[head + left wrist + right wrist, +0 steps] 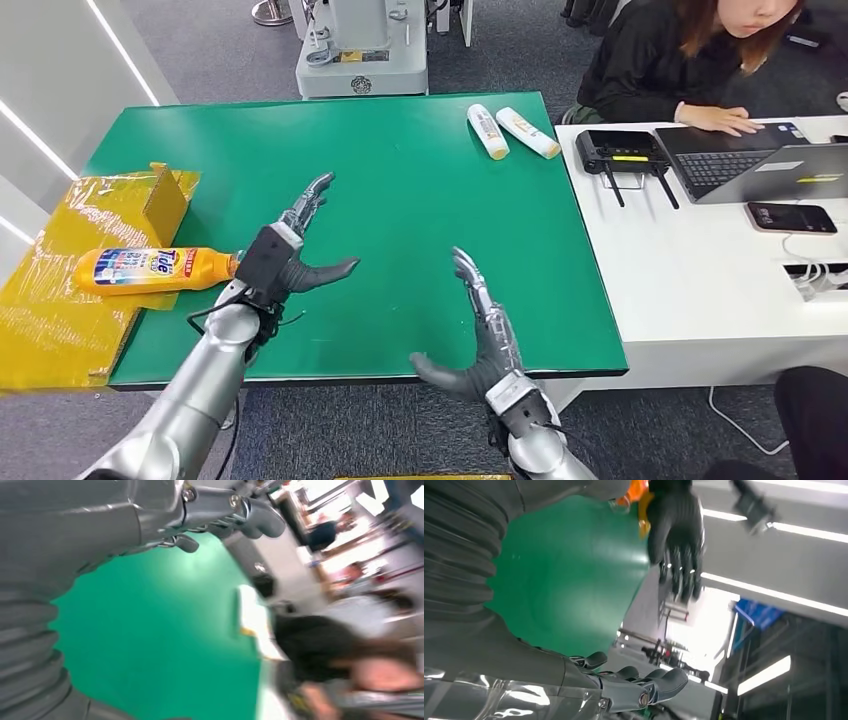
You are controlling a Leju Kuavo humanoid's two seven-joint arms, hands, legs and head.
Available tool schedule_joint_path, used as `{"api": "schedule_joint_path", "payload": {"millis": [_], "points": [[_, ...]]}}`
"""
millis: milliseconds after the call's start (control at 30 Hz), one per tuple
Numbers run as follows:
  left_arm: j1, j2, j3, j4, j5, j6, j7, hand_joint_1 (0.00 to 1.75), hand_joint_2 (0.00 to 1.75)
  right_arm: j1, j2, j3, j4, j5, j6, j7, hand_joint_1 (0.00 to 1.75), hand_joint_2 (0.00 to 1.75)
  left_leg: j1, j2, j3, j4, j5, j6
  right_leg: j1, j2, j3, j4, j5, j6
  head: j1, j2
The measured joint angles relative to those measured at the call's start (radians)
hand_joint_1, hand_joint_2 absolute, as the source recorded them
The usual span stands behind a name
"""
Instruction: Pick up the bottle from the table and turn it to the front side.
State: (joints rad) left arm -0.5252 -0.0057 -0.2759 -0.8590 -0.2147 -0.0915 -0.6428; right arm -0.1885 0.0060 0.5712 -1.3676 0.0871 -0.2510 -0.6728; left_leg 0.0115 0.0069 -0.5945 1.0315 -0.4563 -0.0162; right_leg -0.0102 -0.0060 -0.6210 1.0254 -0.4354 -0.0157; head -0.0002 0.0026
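The orange bottle [155, 269] lies on its side at the left edge of the green bench [400, 200], its body resting on a flattened yellow-wrapped carton [60, 300] and its cap end pointing toward the left hand [290, 262]. Its printed label faces up, so it may already show its front. That fits a bottle waiting to be picked up and equally one turned and laid back down; I cannot tell which.

Both hands hover over the bench holding nothing. The left hand's fingers [310, 200] are spread and stretched forward, thumb out to the side, just beside the cap. The right hand [480, 340] stands near the bench's front edge, fingers apart and pointing away from the robot.

If a grasp is due, the left hand is the near one, and it would need to swing leftward over the bottle's body.

The middle of the bench is open green surface. Two small white bottles [510, 130] lie close together at the far right corner. A white desk [700, 290] with a laptop [760, 165] and a seated person [680, 60] adjoins the right edge. The carton's raised flap [165, 200] stands just behind the bottle.
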Motion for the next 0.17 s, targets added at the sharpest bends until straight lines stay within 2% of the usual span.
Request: {"api": "schedule_joint_path", "payload": {"millis": [100,167], "points": [[0.130,-0.009,-0.043,-0.207,0.113,0.042,0.011,0.00,1.75,0.048,-0.008,-0.038,-0.059,-0.025,-0.022,0.000,0.00,1.75,0.000,0.000,0.000,0.000,-0.001,0.000,0.000,0.000,0.000,-0.001,-0.001,0.001,0.000,0.000],[0.188,-0.013,-0.066,-0.288,0.150,0.064,0.011,0.00,1.75,0.072,-0.011,-0.054,-0.086,-0.041,-0.025,0.003,0.00,1.75,0.000,0.000,0.000,0.000,-0.002,0.001,0.000,0.000,0.000,-0.001,-0.002,0.001,0.000,0.000]]}}
